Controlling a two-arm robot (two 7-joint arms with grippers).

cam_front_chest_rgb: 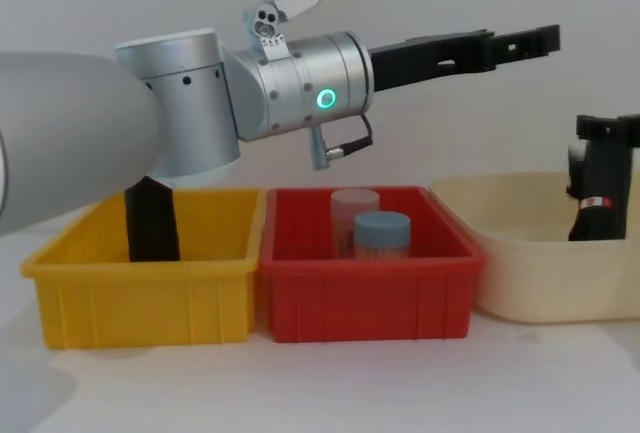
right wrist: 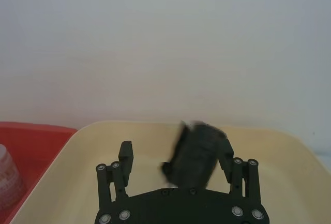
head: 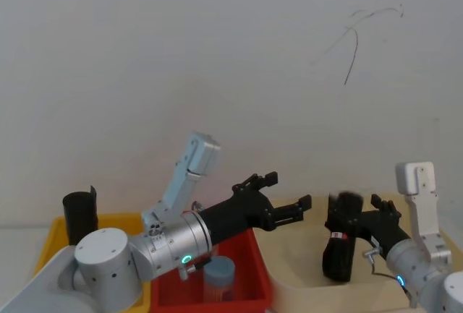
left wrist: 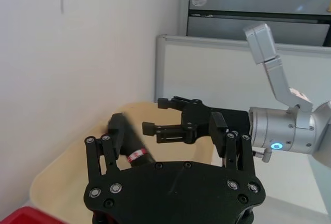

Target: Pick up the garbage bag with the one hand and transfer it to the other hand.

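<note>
**Garbage bag (head: 338, 251) in the tub, neither gripper closed on it**

**Item.** A black cylindrical roll of plastic bags with a narrow red-and-white paper label band round its middle.

**Location.** Inside the cream plastic tub (cam_front_chest_rgb: 535, 273), the right-hand one of three containers. The other two are a red plastic bin (cam_front_chest_rgb: 370, 298) and a yellow plastic bin (cam_front_chest_rgb: 140, 298). The yellow bin holds a plain black roll (cam_front_chest_rgb: 152, 221), which is not the item.

**Attitude.** The long axis is near upright, with the top leaning slightly. The lower end sits below the tub rim, and whether it rests on the floor cannot be told. The label faces the robot.

**Right gripper (left wrist: 153, 114).** A black two-finger tool on a silver wrist with a blue ring, reaching into the tub. Its fingers stand apart and the roll lies between them. In the right wrist view the roll is close to one finger, with a visible gap to the other, so it is not clamped.

**Left gripper (head: 286, 191).** A black two-finger tool on a silver wrist with a green ring. It is raised above the red bin and points toward the tub, with its fingers spread and nothing between them.

**Handling, as judged.**
- The roll is probably light.
- It looks firm as a wound cylinder, with slight give under pressure.
- Its film surface is likely slick, and it is not fragile.
- It is probably best taken across its width, just to one side of the label band. That leaves the other half free for the receiving gripper.
- A grip near either end risks the roll pivoting or sliding out.
</note>
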